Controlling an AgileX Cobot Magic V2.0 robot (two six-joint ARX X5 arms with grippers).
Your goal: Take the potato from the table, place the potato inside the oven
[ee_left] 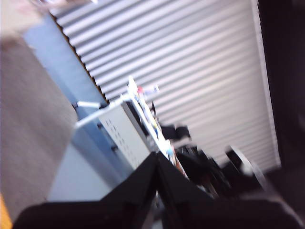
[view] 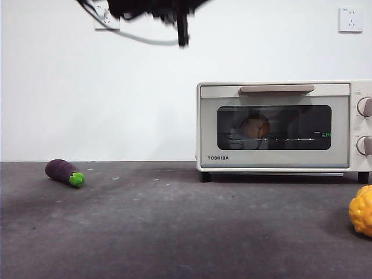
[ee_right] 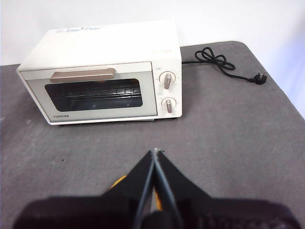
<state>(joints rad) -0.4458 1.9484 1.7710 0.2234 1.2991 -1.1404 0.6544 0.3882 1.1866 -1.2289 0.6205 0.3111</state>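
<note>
Front view gives you the orange-brown oval potato (view: 256,126) behind the dark glass of the cream-white Toshiba toaster oven (view: 279,164), door closed, on the dark grey matte counter (view: 174,226). Right wrist view shows the same oven (ee_right: 102,47) from above, only wire rack visible through the window. Right gripper (ee_right: 155,157) hangs above the counter (ee_right: 228,133), fingers pressed together, a bumpy yellow-orange fruit (ee_right: 116,182) peeking beneath. Left gripper (ee_left: 156,160) is raised, aimed off at the room, fingers together. Front view alone shows a purple eggplant with green tip (view: 64,172) at left.
</note>
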